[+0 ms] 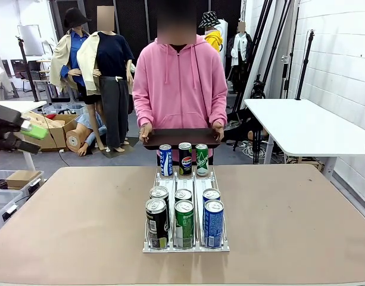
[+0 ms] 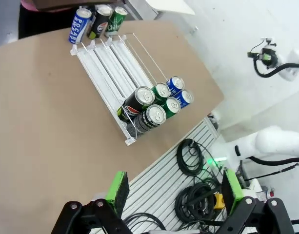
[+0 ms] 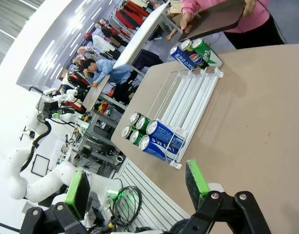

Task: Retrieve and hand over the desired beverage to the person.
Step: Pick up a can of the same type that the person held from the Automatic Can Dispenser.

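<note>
The person (image 1: pixel 180 77) in a pink hooded sweatshirt stands at the far side of the table and holds a dark tray (image 1: pixel 181 137) with both hands. A white wire rack (image 1: pixel 186 245) lies along the middle of the table. Three cans (image 1: pixel 183 158) stand at its far end: blue, black and green. Several more cans (image 1: pixel 183 215) stand at its near end. My left gripper (image 1: pixel 28 136) hovers open off the table's left side, far from the rack. In the left wrist view the left gripper (image 2: pixel 173 187) is open above the table's edge, with the near cans (image 2: pixel 156 103) ahead. My right gripper (image 3: pixel 136 185) is open too, with nothing between its fingers.
A white table (image 1: pixel 301 122) stands at the back right. Cardboard boxes (image 1: pixel 54 128) and a bin (image 1: pixel 6 182) sit on the floor at the left. Cables (image 2: pixel 190 158) lie on the slatted floor below the table edge. Bare tabletop (image 1: pixel 289 214) stretches on both sides of the rack.
</note>
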You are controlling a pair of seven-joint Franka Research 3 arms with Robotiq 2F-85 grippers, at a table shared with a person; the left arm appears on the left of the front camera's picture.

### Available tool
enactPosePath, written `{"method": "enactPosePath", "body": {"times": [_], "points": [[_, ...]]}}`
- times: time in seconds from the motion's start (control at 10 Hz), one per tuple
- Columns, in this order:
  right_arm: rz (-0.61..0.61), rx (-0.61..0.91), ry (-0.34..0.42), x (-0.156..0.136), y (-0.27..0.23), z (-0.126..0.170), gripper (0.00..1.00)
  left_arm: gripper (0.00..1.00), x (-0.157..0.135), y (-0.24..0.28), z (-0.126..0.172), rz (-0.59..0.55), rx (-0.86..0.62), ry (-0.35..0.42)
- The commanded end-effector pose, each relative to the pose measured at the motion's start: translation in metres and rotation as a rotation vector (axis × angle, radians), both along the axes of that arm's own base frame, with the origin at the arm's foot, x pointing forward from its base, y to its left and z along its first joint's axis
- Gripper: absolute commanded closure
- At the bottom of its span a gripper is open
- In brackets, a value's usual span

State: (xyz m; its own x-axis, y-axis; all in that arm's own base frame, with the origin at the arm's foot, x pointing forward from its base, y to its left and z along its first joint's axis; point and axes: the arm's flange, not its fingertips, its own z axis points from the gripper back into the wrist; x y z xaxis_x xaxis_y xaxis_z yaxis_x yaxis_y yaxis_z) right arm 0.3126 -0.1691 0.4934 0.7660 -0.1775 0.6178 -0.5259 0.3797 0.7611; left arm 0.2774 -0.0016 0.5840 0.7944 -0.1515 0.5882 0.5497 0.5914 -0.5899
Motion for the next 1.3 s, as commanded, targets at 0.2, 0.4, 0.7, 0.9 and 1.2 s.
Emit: {"method": "enactPosePath", "body": {"times": [0.2, 0.4, 0.7, 0.9, 1.2], "points": [[0.006, 0.007, -0.010, -0.001, -0.001, -0.001, 0.00, 0.00, 0.010, -0.075, -0.007, 0.011, 0.222, -0.023], [0.006, 0.007, -0.010, -0.001, -0.001, -0.001, 0.00, 0.00, 0.013, -0.116, -0.012, -0.011, 0.306, -0.035], [0.006, 0.007, -0.010, -0.001, -0.001, -0.001, 0.00, 0.00, 0.019, -0.174, -0.016, -0.035, 0.395, -0.056], [0.006, 0.007, -0.010, -0.001, -0.001, -0.001, 0.00, 0.00, 0.026, -0.207, -0.021, -0.049, 0.462, -0.056], [0.006, 0.007, -0.010, -0.001, -0.001, -0.001, 0.00, 0.00, 0.034, -0.252, -0.029, -0.079, 0.541, -0.057]]}}
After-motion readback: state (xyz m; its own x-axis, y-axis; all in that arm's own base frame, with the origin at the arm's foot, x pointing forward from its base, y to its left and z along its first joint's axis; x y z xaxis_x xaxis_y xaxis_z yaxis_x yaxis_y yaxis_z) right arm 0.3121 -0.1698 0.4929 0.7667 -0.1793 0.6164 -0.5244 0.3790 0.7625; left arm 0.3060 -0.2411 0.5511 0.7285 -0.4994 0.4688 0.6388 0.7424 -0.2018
